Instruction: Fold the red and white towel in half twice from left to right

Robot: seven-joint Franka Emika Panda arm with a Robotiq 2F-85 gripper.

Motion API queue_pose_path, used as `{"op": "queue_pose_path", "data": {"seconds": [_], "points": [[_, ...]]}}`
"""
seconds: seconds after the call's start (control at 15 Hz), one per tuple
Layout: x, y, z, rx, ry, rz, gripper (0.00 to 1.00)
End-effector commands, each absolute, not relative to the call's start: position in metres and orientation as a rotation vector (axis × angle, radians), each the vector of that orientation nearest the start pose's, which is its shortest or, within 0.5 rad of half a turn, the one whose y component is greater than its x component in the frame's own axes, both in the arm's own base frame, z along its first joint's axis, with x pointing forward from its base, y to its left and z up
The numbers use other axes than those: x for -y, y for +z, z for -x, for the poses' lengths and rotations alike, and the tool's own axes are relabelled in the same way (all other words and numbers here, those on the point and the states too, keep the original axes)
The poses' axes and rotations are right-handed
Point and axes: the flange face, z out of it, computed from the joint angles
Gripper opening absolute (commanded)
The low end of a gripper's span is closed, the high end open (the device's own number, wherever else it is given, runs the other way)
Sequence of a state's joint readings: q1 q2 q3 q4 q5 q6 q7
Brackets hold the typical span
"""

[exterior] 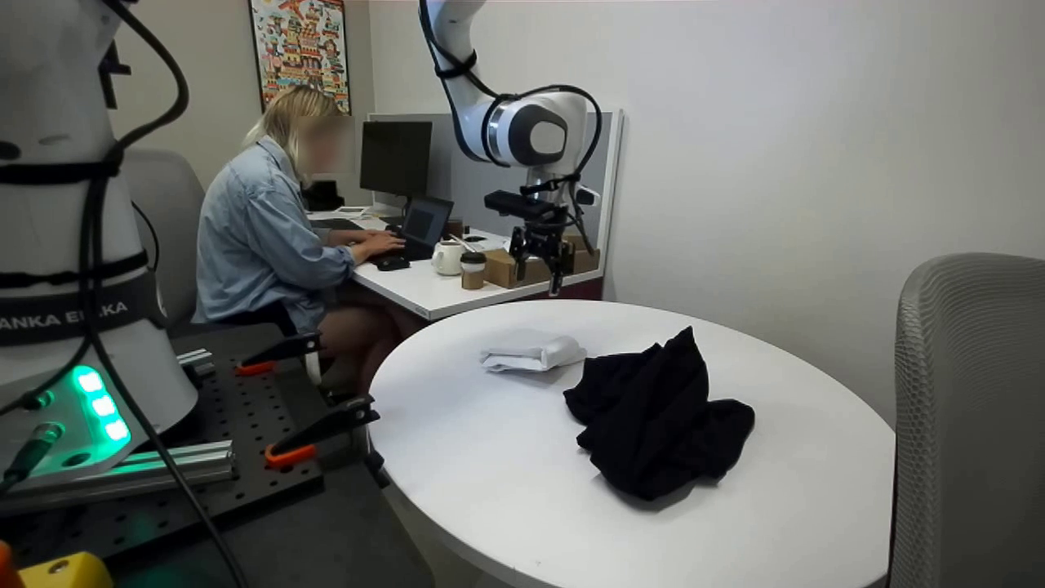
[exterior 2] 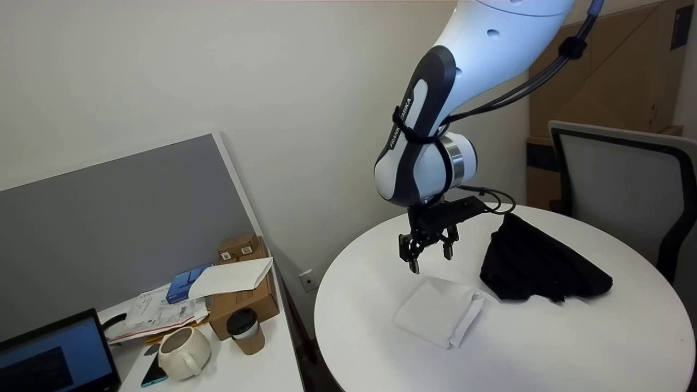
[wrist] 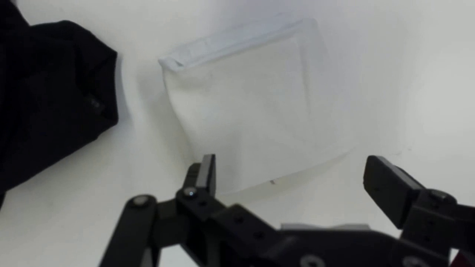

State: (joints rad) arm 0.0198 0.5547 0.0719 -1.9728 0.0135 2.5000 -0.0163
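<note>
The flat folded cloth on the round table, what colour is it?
The folded cloth is white, with no pattern visible; the wrist view shows it best.

We see soft, diffuse light in both exterior views; crumpled black cloth (exterior: 653, 425) casts faint shadow on round white tabletop (exterior: 465, 457). Three square green lamps (exterior: 104, 405) glow. In wrist view we find folded white cloth (wrist: 248, 111) washed out, right edge fading into tabletop.
</note>
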Motion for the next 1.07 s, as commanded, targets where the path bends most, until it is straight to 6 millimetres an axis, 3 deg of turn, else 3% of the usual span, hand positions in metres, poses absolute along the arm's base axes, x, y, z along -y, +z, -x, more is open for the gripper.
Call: {"op": "queue_pose_path", "data": {"seconds": [0.0,0.73,0.8,1.0], "points": [[-0.045,0.202,-0.569,0.007,-0.022,3.051,1.00],[-0.010,0.221,-0.424,-0.042,-0.010,3.094,1.00],[-0.016,0.206,-0.455,-0.037,0.031,3.093,1.00],[-0.013,0.215,-0.431,-0.044,0.032,3.098,1.00]]}}
